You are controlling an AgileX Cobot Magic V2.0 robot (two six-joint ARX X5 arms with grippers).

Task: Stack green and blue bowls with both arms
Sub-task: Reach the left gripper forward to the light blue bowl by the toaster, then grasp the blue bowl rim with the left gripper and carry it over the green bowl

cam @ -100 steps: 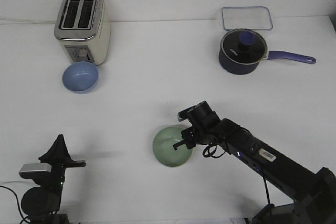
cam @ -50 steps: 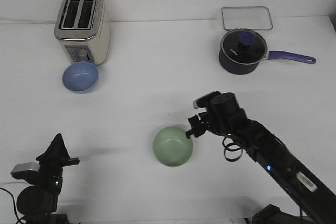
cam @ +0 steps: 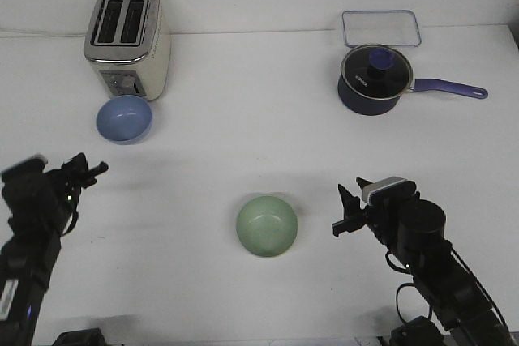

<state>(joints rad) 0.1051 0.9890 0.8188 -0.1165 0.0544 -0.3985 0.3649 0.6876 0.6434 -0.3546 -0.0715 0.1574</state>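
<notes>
Black left pincer gripper [cam: 87,169] near-left of cream metal toaster [cam: 128,40], tilted up toward it; fingers slightly parted, holding nothing. Likely lining up on light periwinkle blue round bowl [cam: 124,118], just in front of toaster, touching or nearly. Pale sage green round bowl [cam: 267,225] well nearer and right of toaster, upright, free on white table [cam: 243,135]: probably stacking base. Black right pincer gripper [cam: 347,212] just right of green bowl, apart from it, open, empty.

Colours on the white desk [cam: 259,135]

Green bowl [cam: 267,225] pale sage; blue bowl [cam: 124,118] light periwinkle; toaster [cam: 127,40] cream and silver; saucepan [cam: 375,80] dark navy, purple handle; both arms black.
</notes>
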